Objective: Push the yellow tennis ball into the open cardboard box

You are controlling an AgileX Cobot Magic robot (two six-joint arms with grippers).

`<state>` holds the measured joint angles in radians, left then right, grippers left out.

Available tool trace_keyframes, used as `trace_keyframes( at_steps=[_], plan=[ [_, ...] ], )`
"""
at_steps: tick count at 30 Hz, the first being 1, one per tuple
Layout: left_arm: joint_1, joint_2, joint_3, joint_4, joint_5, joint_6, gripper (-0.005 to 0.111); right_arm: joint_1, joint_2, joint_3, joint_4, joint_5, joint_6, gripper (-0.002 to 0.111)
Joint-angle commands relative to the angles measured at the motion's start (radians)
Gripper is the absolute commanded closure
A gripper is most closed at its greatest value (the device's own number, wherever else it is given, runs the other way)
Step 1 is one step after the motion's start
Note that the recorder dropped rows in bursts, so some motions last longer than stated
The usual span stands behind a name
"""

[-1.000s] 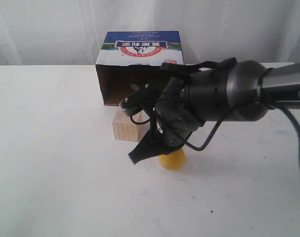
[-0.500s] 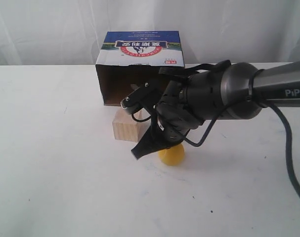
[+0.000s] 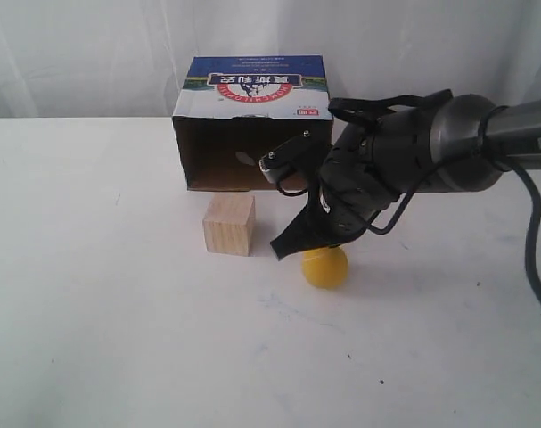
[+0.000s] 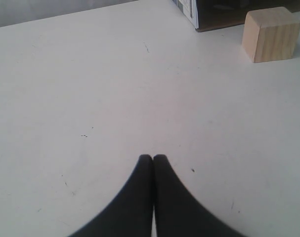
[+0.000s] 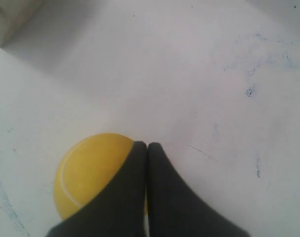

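Left gripper (image 4: 152,159): matte black fingers pressed together, holding nothing, held high over the bare white table (image 3: 92,357), well apart from the work.

Yellow tennis ball (image 3: 325,267): smooth sphere with a faint pale seam, resting on the table in front of the box mouth, clear of it and not yet inside.

Right gripper (image 3: 286,247): fingers pressed together into a blunt wedge, nothing pinched, the tip down at the ball's near side. Contact can't be confirmed.

Wooden cube (image 3: 229,225): pale, sharp-edged, just beside the push line.

Open cardboard box (image 3: 252,85): brown carton with a dark interior and a glossy printed top, mouth toward the ball.

Judgement: the push is under way. Next, the wedge must stay behind the ball's near side and sweep it toward the mouth. The ball will roll freely, so keep it off the cube.
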<state>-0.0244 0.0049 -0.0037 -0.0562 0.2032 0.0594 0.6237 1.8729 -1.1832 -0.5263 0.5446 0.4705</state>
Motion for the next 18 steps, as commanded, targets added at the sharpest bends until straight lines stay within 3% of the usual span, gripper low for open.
trace_keyframes(
  at_steps=[1, 10, 18],
  plan=[
    [0.003, -0.005, 0.004, -0.004, -0.001, -0.007, 0.107, -0.006, -0.035, -0.028, -0.029, 0.013, 0.008, 0.108],
    [0.003, -0.005, 0.004, -0.004, -0.001, -0.007, 0.107, -0.004, -0.122, -0.031, -0.002, 0.1, 0.008, 0.108],
    [0.003, -0.005, 0.004, -0.004, -0.001, -0.007, 0.107, 0.076, -0.217, 0.071, 0.084, 0.195, -0.006, 0.108]
  ],
)
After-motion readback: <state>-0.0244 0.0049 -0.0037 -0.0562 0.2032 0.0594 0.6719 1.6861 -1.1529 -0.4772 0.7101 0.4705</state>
